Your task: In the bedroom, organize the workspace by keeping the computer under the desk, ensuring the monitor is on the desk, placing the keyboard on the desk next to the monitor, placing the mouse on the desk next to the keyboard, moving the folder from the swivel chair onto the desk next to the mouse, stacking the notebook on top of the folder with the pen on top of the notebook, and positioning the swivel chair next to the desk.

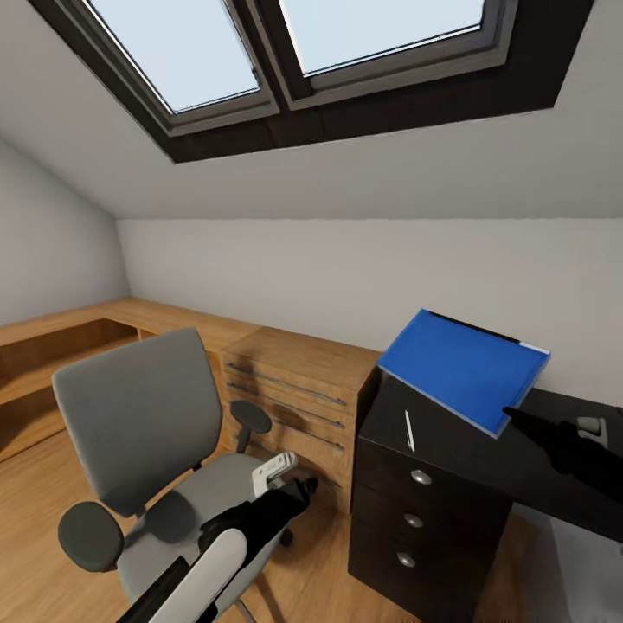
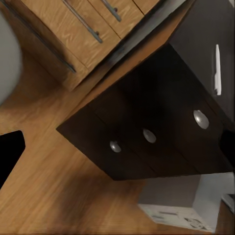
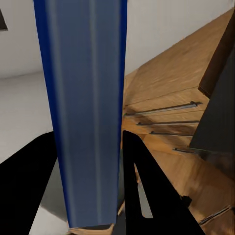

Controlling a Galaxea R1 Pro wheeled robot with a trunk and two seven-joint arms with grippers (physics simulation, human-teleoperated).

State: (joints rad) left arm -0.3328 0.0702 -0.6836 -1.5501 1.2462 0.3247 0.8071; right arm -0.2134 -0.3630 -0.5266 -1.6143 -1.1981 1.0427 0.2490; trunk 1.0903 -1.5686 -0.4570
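Now you are carrying the folder [image 1: 463,368] over to the table [image 1: 484,450], so go slow and keep it steady. It is tipped up, with its far edge high by the wall and its near corner low. Bring it down flat on the black top before you let go, or it may slide off.

Start at the left. The chair [image 1: 147,433] sits by the wood drawers [image 1: 290,394], and its seat has nothing on it. Your left claw [image 1: 298,484] hangs over the front of the seat, well apart from the folder. I cannot tell if that claw is spread or squeezed, because its tips are too dark to read.

Next comes the table end with its three round knobs. A white pen [image 1: 409,430] lies on the top there, just under the low edge of the folder. Try not to drop the folder on the pen; set it down further to the right.

Last, on the right, your right claw [image 1: 528,424] pinches the folder at its near corner. In the right wrist view the blue edge [image 3: 88,112] runs between the two black fingers [image 3: 147,181], squeezed tight on it.
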